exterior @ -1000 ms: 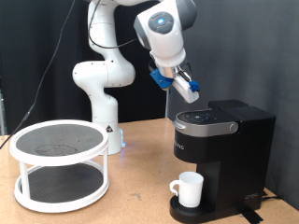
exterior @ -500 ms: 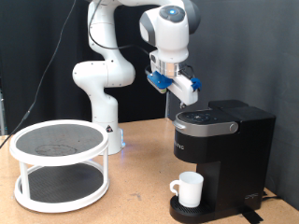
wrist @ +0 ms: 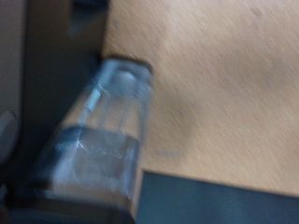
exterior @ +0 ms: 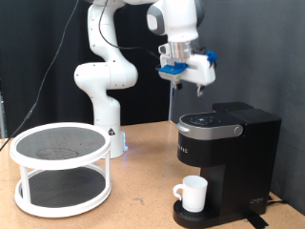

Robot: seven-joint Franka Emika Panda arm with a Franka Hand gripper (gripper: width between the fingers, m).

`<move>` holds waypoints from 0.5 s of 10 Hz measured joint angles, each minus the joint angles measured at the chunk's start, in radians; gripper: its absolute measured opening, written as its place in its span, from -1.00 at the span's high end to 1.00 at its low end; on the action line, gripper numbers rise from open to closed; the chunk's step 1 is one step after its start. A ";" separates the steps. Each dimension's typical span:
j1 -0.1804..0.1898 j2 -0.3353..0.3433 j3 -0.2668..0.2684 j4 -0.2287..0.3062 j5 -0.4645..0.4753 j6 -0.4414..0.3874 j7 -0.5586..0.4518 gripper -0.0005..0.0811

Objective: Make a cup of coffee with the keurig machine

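Claw (exterior: 187,84): two-finger gripper with blue mounts, hanging in the air above the keurig machine (exterior: 227,157), apart from its lid; nothing shows between the fingers. The fingers stand wide apart, though the exterior view shows them small and side-on and the wrist view is smeared

Keurig machine: boxy black brewer at about 4 o'clock in the exterior view, lid down, silver-rimmed top facing up, pale logo on the front

Cup (exterior: 194,194): small white mug on the machine's round drip tray, under the brew head, handle turned towards 9 o'clock; at 6 o'clock from the claw, well below it

Step in hand, as a judgement: work at the machine's top. To do it well, the claw should come down straight over the lid, slowly, and make contact squarely so that the machine does not shift and jog the cup beneath

Outward: white arm base (exterior: 103,91) at 10 o'clock from the machine; white two-tier round table (exterior: 60,168) at 8 o'clock in the exterior view, well apart from the machine; wooden tabletop (exterior: 143,205) under all; dark curtain behind

Hard to make out: wrist view is blurred, showing one translucent fingertip (wrist: 103,140) over the wooden surface with a dark edge beside it. No pod is visible; the inside of the brew chamber is hidden by the closed lid. Machine's right side ends short of the frame edge
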 joint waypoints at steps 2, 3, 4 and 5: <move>0.000 0.006 -0.007 0.021 0.007 -0.037 0.014 -0.81; -0.005 0.006 0.007 0.014 -0.034 0.011 0.017 -0.81; -0.013 0.008 0.029 0.011 -0.092 0.069 0.034 -0.81; -0.019 0.013 0.046 0.020 -0.131 0.106 0.049 -0.81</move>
